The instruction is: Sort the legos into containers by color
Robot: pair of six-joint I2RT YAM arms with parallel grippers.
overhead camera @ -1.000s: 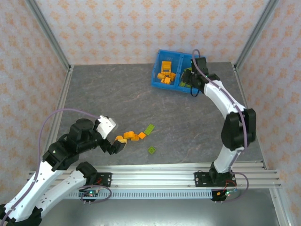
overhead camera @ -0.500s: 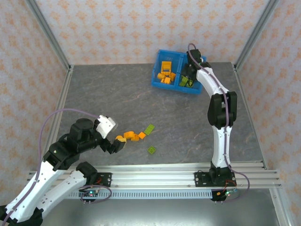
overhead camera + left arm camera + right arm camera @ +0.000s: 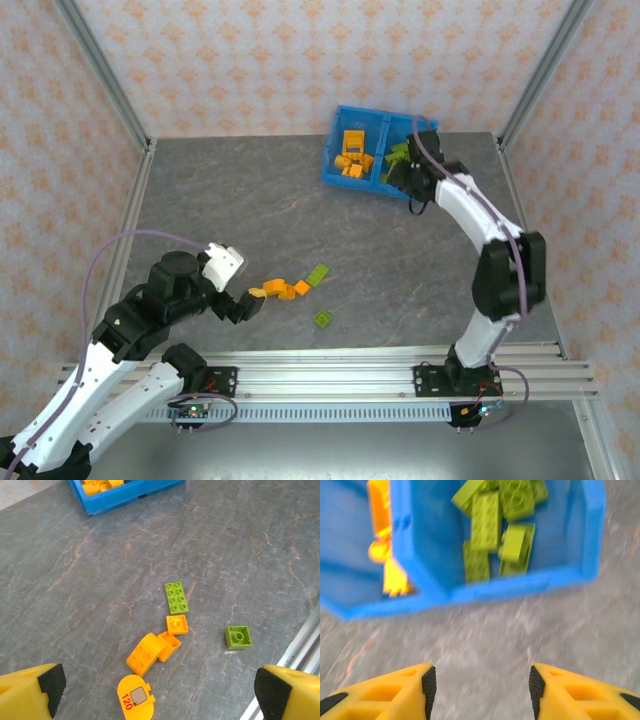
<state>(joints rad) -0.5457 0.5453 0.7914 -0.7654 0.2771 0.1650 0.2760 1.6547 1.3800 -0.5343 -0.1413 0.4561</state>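
The left fingers [image 3: 30, 690] were held wide apart, empty, over loose legos [image 3: 176, 624] on the worktop [image 3: 250, 555]; the right fingers [image 3: 395, 685] were parted, empty, before the containers [image 3: 495, 587].

Grey marbled tabletop [image 3: 250, 210]; peach patterned walls [image 3: 280, 60]; aluminium corner posts [image 3: 105, 70]; extrusion rail [image 3: 330, 372] along near edge.

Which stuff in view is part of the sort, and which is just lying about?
Job: loose orange bricks, green plate, green brick, blue bin, sorted green bricks.
Not job: metal rail, patterned walls.
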